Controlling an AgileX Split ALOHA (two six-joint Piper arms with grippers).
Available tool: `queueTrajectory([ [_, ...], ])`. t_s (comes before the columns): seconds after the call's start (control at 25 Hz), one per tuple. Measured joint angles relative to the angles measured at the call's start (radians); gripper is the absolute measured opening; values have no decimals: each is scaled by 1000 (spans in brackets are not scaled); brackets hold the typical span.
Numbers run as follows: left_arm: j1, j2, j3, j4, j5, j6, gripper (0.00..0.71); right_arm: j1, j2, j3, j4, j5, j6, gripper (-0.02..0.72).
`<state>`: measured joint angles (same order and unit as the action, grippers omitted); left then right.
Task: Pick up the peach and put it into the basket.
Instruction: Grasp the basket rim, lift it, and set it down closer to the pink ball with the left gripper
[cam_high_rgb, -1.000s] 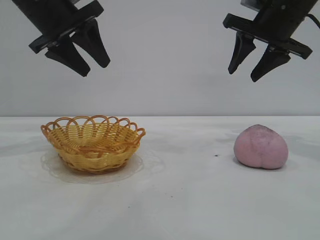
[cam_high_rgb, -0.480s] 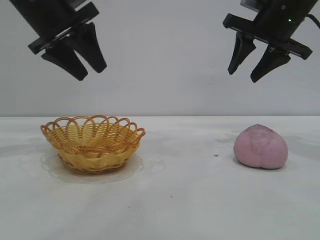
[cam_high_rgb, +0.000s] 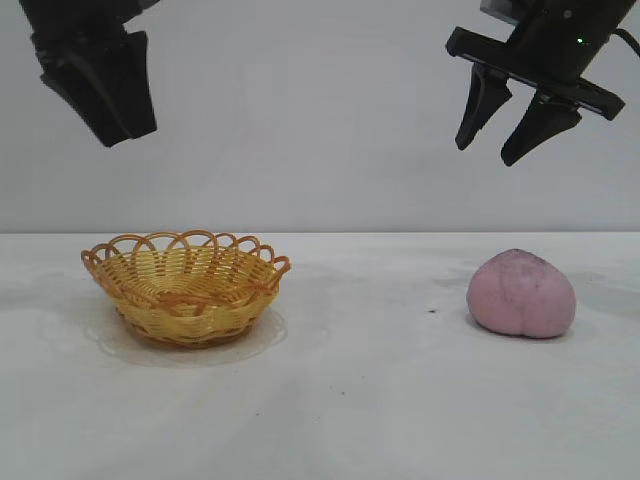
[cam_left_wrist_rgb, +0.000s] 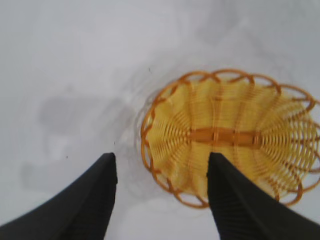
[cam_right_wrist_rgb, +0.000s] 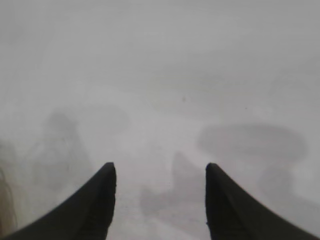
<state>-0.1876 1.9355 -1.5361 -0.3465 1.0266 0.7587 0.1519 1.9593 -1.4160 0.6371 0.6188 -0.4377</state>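
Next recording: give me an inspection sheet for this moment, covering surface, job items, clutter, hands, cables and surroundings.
Surface: white tabletop, a few small dark specks, faint smudges.
Job items: dusty pink rounded peach rests on the table at the exterior view's right; yellow-orange woven wicker basket with looped rim stands at its left, nothing in it. The two are well apart.
Clutter: nothing seen.
Hands: left hand is high above the basket, open, holding nothing; right hand is high above the table, a little left of the peach, open, holding nothing.
Cables: a short dark cable at the right arm's upper edge.
Surroundings: plain light wall behind the table.
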Motion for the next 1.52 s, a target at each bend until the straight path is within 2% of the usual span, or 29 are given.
queueTrajectory([
  [0.28,-35,117,-90,53,64,-2,398,0,0,0,0,7,0,340],
  [0.52,-75,196,-158,93,70,-9,398,0,0,0,-2,11,0,340],
  [0.88,-79,317,-267,134,92,-48,398,0,0,0,-2,19,-12,340],
  [1.0,-81,349,-286,134,127,-50,298,0,0,0,-2,19,-18,340],
  [1.16,-81,380,-293,134,162,-50,83,0,0,0,-2,19,-22,340],
  [1.2,-81,380,-295,132,171,-55,56,0,0,0,-2,19,-22,340],
  [1.36,-81,380,-314,131,199,-191,67,0,0,0,-2,19,-22,340],
  [1.4,-81,376,-317,131,199,-245,0,0,0,0,-2,19,-24,340],
  [1.52,-77,344,-321,107,199,-366,0,0,0,0,-2,19,-33,340],
])
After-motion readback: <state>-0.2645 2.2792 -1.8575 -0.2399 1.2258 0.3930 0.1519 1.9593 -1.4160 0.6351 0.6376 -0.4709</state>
